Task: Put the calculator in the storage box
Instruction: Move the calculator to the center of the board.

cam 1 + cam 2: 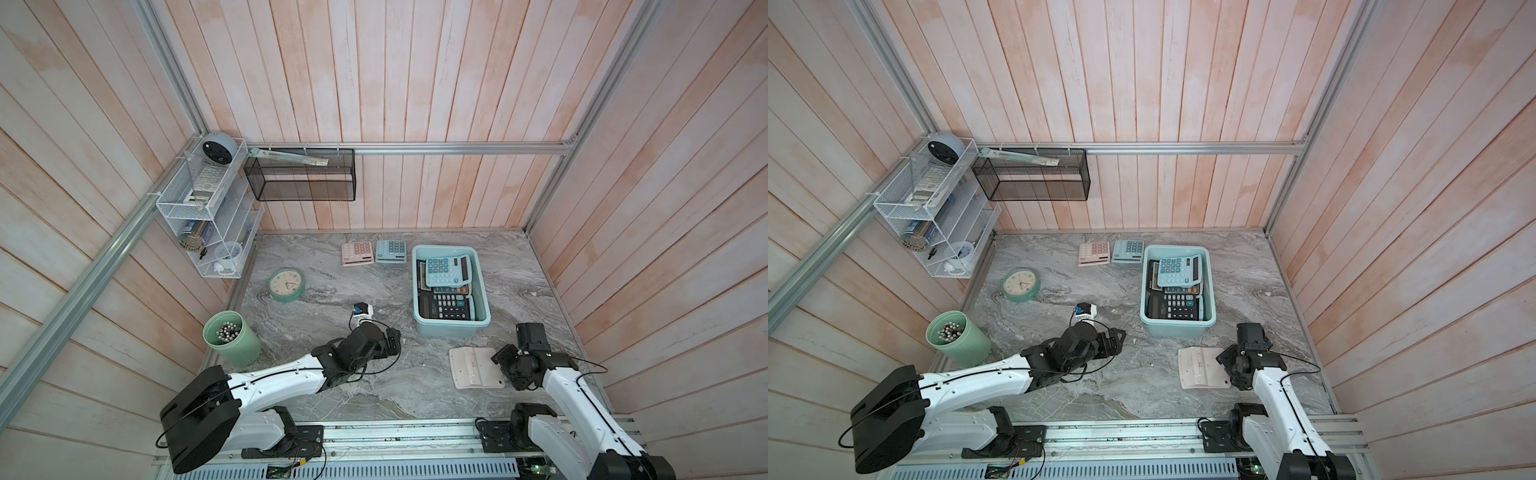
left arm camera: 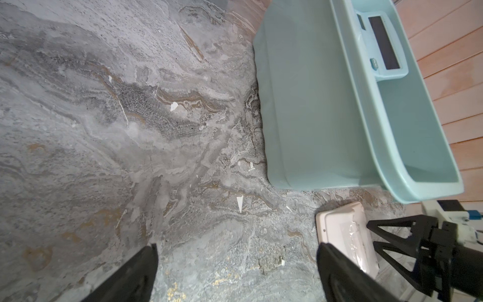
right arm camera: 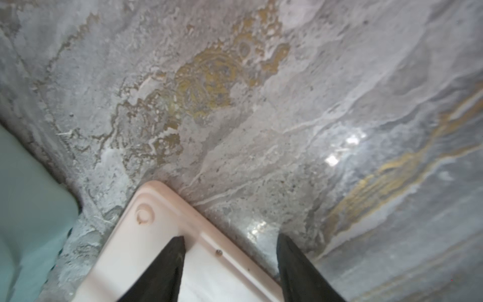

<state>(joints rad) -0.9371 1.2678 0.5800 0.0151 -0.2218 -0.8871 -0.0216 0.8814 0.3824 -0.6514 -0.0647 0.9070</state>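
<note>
A pale pink calculator (image 1: 476,368) (image 1: 1202,368) lies face down on the marble table, in front of the storage box. The storage box (image 1: 415,286) (image 1: 1144,286) is a pale teal tub with a teal calculator (image 1: 448,271) and a black one (image 1: 446,307) inside. My right gripper (image 1: 500,361) (image 3: 231,238) is at the pink calculator's right edge (image 3: 162,235), open. One finger is over its back, the other beyond the edge over the table. My left gripper (image 1: 392,338) (image 2: 236,248) hangs open over bare table, left of the box (image 2: 313,104).
A pink calculator (image 1: 357,253) and a teal one (image 1: 390,251) lie at the back by the wall. A green clock (image 1: 286,284) lies on the left. A green pen cup (image 1: 230,338) stands front left. A black mesh basket (image 1: 301,176) and a white wire rack (image 1: 203,208) hang on the walls.
</note>
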